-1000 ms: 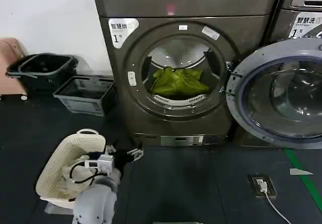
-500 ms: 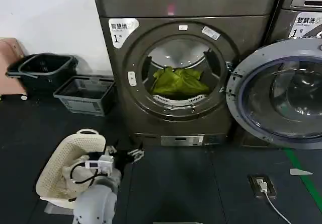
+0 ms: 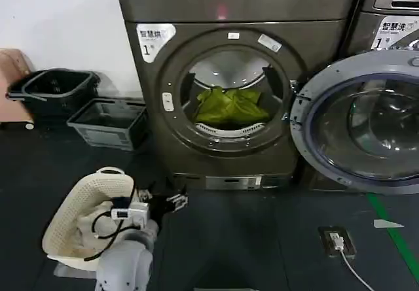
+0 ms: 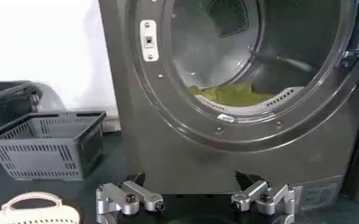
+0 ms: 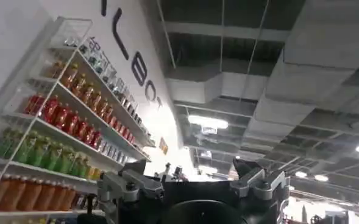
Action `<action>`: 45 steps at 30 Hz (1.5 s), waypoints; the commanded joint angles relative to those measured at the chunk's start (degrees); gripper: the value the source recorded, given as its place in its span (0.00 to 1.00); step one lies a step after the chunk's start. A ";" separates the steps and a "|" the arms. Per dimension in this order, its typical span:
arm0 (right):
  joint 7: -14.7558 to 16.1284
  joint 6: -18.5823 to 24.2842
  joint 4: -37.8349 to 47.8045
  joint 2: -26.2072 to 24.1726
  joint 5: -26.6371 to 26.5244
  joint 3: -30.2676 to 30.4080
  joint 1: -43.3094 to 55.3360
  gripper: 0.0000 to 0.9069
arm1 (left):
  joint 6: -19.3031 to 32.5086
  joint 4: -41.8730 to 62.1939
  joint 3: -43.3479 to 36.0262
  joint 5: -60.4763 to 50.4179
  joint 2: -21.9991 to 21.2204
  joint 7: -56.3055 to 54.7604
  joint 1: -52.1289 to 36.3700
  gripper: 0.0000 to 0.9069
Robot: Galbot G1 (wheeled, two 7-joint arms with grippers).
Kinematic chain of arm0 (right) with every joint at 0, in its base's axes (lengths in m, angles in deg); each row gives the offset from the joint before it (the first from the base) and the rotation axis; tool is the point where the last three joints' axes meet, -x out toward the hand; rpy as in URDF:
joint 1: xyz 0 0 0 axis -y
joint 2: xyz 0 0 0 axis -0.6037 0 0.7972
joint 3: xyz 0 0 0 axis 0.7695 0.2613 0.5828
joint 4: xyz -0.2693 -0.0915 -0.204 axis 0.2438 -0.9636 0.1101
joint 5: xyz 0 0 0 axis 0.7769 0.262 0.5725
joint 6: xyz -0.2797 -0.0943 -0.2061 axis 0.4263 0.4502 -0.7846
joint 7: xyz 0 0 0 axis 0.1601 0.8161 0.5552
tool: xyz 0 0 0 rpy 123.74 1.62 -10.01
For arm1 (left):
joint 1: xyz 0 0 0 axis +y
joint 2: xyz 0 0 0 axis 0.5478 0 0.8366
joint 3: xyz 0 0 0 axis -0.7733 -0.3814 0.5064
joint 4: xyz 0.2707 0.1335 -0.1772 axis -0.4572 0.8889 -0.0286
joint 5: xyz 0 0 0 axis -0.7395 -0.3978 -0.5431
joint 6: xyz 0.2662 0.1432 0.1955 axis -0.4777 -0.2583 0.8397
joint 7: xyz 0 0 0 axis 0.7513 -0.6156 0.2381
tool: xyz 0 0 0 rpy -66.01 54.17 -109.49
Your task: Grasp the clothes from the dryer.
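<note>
Yellow-green clothes [image 3: 230,106] lie bundled at the bottom of the drum, at centre of the head view, resting just behind the perforated lower lip of the opening. In the left wrist view a strip of the same fabric [image 4: 234,94] shows low in the drum mouth. The dryer [image 3: 226,95] is dark grey-bronze, with a white "1" sticker [image 3: 152,37] at its upper left corner and a small red light [image 3: 222,11] on the top panel. Its silver-rimmed glass door [image 3: 363,131] stands swung fully open at the right of the frame.

Left tool [image 3: 171,201] sits low in the lower left of the head view, above the dark floor [image 3: 262,239], well apart from the drum and short of the dryer's base. Its two fingers [image 4: 130,198] stand spread wide with nothing between them.

Right tool [image 5: 194,182] points up toward a ceiling and a wall shelf of bottles [image 5: 57,115]; its fingers are likewise spread and empty.

A cream basket [image 3: 82,212] lies just beside the left arm. A grey basket [image 3: 108,122] and a black bin [image 3: 55,89] stand against the wall at left.
</note>
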 commanded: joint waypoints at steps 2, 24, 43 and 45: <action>-0.09 -0.06 0.01 -0.02 -0.01 -0.05 0.11 1.00 | -2.80 0.03 0.04 0.10 0.10 0.05 -0.04 1.00; -0.31 -0.03 0.42 0.13 -0.06 -0.02 0.16 1.00 | -2.80 0.11 0.10 0.10 0.09 0.02 0.14 1.00; -0.32 0.11 0.49 0.34 0.03 0.14 0.34 1.00 | -2.80 0.15 0.09 0.08 0.12 0.06 0.09 1.00; -0.80 0.37 0.43 0.40 -0.35 0.14 0.36 1.00 | -2.80 0.13 0.09 0.11 0.16 0.05 0.08 1.00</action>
